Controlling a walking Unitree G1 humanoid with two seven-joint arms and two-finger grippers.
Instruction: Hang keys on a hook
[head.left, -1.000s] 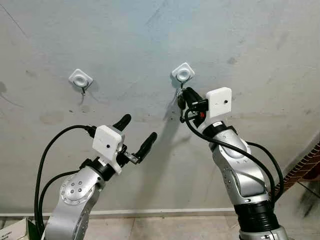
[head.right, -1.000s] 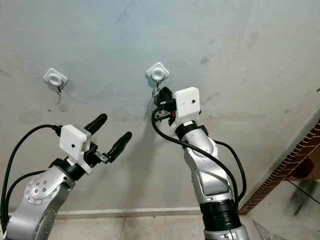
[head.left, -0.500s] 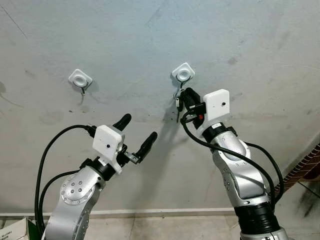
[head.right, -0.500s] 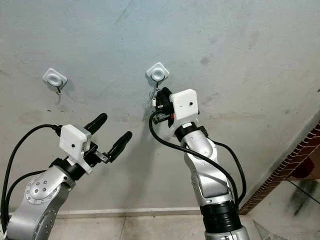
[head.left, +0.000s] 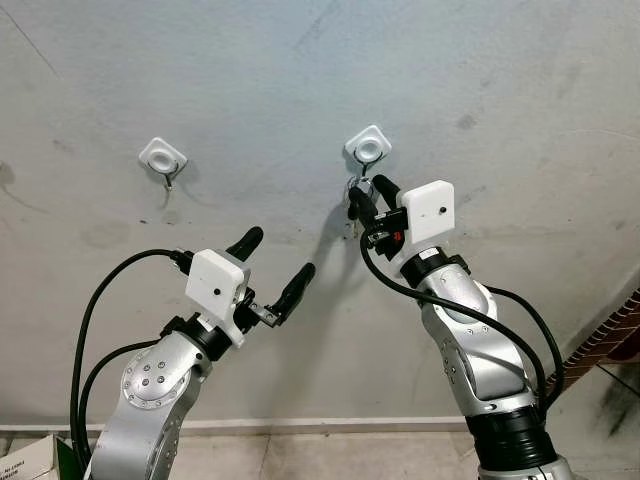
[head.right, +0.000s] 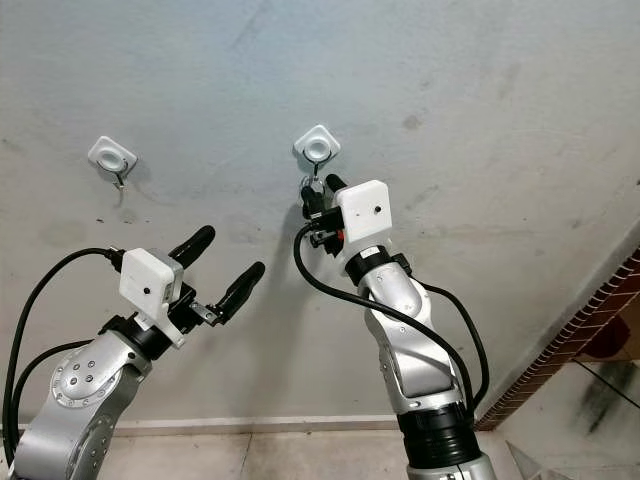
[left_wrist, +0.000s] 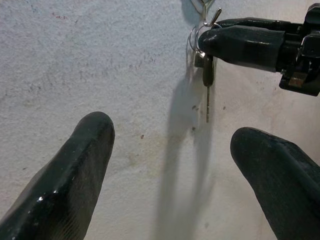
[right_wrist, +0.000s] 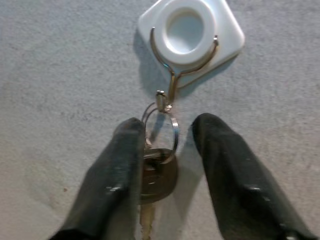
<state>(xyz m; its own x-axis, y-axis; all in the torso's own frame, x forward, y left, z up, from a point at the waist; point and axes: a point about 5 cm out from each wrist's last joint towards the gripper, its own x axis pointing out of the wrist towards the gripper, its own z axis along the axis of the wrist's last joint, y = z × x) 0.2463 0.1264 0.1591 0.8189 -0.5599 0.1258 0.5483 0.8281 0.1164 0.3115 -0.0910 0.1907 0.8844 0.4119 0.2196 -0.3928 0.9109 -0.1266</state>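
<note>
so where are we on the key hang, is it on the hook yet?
Looks hung: the key ring is threaded on the wire hook under the white wall mount, and the keys dangle against the wall. In hand: the right gripper is open, fingers either side of the ring, one apparently touching it. Left: back the right arm away. The left gripper hovers open lower down, empty.

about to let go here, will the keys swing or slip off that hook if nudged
The keys hang by a thin ring over the hook, so they would likely swing freely. The hook's tip looks short, so a hard upward nudge might lift the ring off. The right gripper stands open around them.
</note>
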